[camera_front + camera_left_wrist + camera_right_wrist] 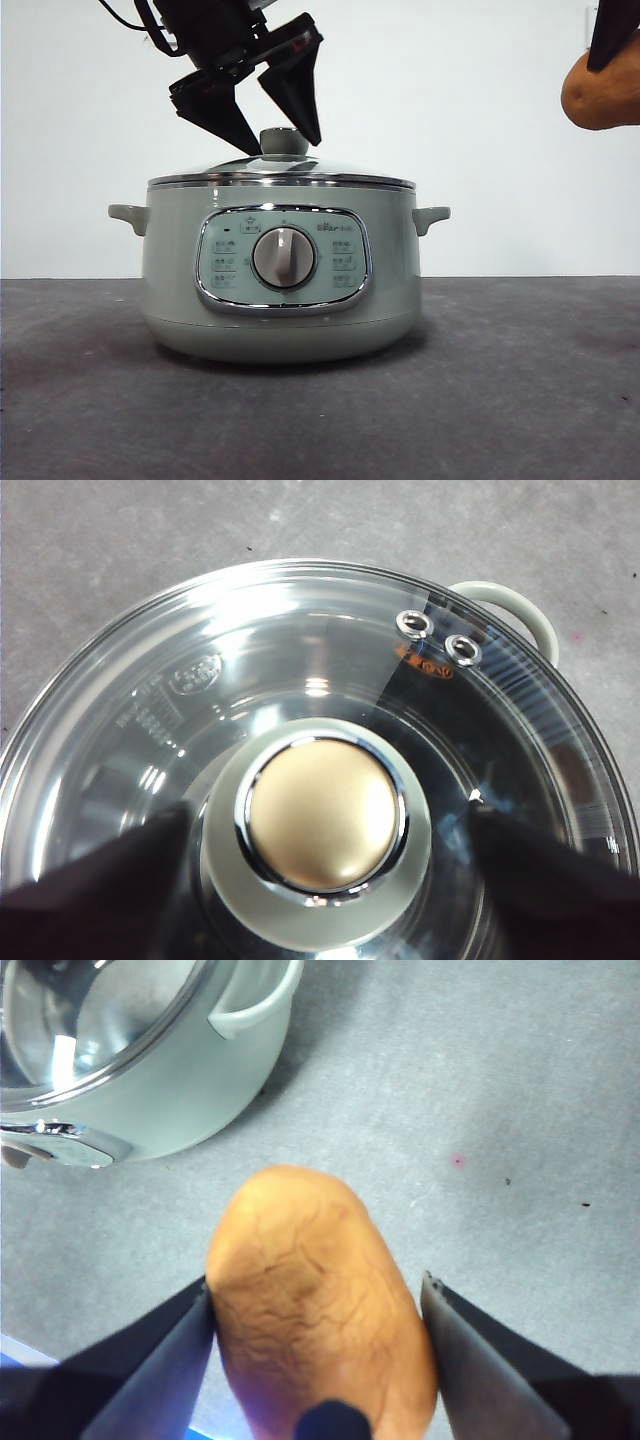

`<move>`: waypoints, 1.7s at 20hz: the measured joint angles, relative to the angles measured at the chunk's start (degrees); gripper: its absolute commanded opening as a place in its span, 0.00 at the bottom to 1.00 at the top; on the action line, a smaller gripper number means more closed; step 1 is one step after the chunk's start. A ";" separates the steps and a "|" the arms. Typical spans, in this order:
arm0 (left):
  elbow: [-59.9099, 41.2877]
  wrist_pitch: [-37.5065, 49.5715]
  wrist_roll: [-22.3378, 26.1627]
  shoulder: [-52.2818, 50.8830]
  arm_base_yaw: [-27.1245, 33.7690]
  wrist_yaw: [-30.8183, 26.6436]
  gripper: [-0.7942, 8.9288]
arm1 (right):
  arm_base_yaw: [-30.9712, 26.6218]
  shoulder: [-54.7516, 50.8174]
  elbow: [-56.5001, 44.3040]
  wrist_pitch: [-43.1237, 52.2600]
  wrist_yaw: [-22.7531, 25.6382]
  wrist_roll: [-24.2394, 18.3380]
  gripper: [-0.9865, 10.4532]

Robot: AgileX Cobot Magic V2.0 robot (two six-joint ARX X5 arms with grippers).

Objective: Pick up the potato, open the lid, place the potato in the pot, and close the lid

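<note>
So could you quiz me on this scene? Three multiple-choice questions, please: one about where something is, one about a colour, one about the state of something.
1. Where is the potato?
A. inside the pot
B. held in the air off to one side of the pot
C. lying on the table in front of the dial

2. What colour is the pot?
A. pale sage green
B. bright red
C. black

3. What state is the lid in?
A. lifted clear of the pot
B. lying upside down on the table
C. seated on the pot, open jaws either side of its knob

Answers:
1 B: the right gripper holds it above the grey table, with the pot off to one side.
2 A: body and side handles are pale green in the front view.
3 C: the steel rim rests on the pot, and the left gripper straddles the knob and is starting to close.
</note>
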 measured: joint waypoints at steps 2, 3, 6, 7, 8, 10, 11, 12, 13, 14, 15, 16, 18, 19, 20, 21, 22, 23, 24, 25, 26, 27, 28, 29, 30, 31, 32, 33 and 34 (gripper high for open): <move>0.00 0.02 0.00 0.00 0.00 -0.02 0.09 | 0.00 0.00 0.00 0.00 0.00 0.02 0.08; 0.00 0.00 0.00 0.00 0.00 -0.02 0.07 | 0.00 0.00 0.00 0.00 0.00 0.02 0.08; 0.00 0.26 0.35 0.00 0.00 -0.24 0.07 | 0.00 0.00 0.00 -0.02 -0.02 0.02 0.08; 0.00 0.37 0.35 0.00 0.00 -0.24 0.07 | 0.00 0.00 0.00 -0.04 0.00 0.04 0.08; 0.00 0.55 0.37 0.00 0.00 -0.24 0.07 | 0.00 0.00 0.00 -0.04 0.00 0.04 0.08; 0.00 0.66 0.35 0.00 0.00 -0.24 0.07 | 0.00 0.00 0.00 0.20 -0.20 0.37 0.08; 0.00 0.68 0.35 0.00 0.00 -0.24 0.07 | 0.00 0.00 0.00 0.57 -0.61 0.92 0.08; 0.00 0.68 0.37 0.00 0.00 -0.24 0.07 | 0.00 0.00 0.00 0.83 -1.07 1.38 0.08; 0.17 0.55 0.37 0.00 0.02 -0.24 0.07 | 0.00 0.00 0.00 1.29 -1.25 2.05 0.08; 0.74 0.09 0.35 0.02 0.02 -0.24 0.07 | 0.00 0.00 0.00 1.95 -1.27 2.89 0.08; 1.95 -0.48 0.33 0.28 0.02 -0.24 0.07 | 0.02 0.00 0.00 2.36 -1.53 3.78 0.08; 3.52 -1.07 0.35 0.48 0.02 -0.22 0.07 | 0.11 0.00 0.00 2.80 -1.90 4.76 0.08; 7.39 -2.21 0.35 0.52 0.13 -0.35 0.07 | 1.33 0.13 0.00 4.11 -2.29 6.84 0.08; 8.87 -2.36 0.35 0.50 0.17 -0.31 0.07 | 2.16 0.35 0.00 4.59 -2.36 7.63 0.08; 10.47 -2.60 0.35 0.48 0.35 -0.31 0.07 | 3.37 0.68 0.00 5.22 -2.51 8.41 0.08; 11.23 -2.89 0.35 0.48 0.63 -0.28 0.07 | 4.52 1.01 0.00 5.97 -2.54 9.14 0.08; 11.58 -3.45 0.35 0.48 1.05 -0.24 0.07 | 6.01 1.40 0.00 7.39 -2.54 10.16 0.08; 11.58 -4.46 0.39 0.46 1.68 -0.22 0.07 | 7.76 1.79 0.00 9.09 -2.54 11.34 0.08; 11.54 -6.10 0.59 0.48 2.56 -0.26 0.07 | 9.81 2.38 0.00 11.23 -2.56 12.68 0.08; 11.52 -7.21 0.87 0.48 3.39 -0.28 0.07 | 11.37 3.04 0.09 12.98 -2.56 13.75 0.08; 11.52 -8.07 1.16 0.48 4.57 -0.31 0.07 | 13.16 4.28 0.72 14.60 -2.56 15.15 0.08; 11.52 -8.33 1.38 0.48 5.62 -0.31 0.07 | 14.60 5.64 1.46 15.67 -2.56 16.24 0.08; 11.52 -8.44 1.44 0.48 6.82 -0.31 0.07 | 16.09 7.41 2.75 16.15 -2.56 17.22 0.08; 11.52 -8.41 1.44 0.48 8.09 -0.31 0.07 | 17.51 9.51 4.33 16.55 -2.47 18.01 0.08; 11.52 -8.63 1.44 0.48 9.53 -0.31 0.07 | 19.02 12.07 6.54 16.76 -2.05 18.71 0.08; 11.52 -8.90 1.44 0.48 10.73 -0.31 0.07 | 20.13 14.29 8.55 16.74 -1.57 19.04 0.08; 11.52 -9.22 1.44 0.48 12.22 -0.33 0.07 | 21.38 17.05 11.32 16.70 -1.09 19.43 0.08; 11.52 -9.29 1.44 0.48 13.40 -0.33 0.07 | 22.25 19.43 13.79 16.72 -0.76 19.63 0.08; 11.52 -9.27 1.44 0.48 14.69 -0.39 0.07 | 23.08 22.08 16.57 16.72 -0.59 19.89 0.08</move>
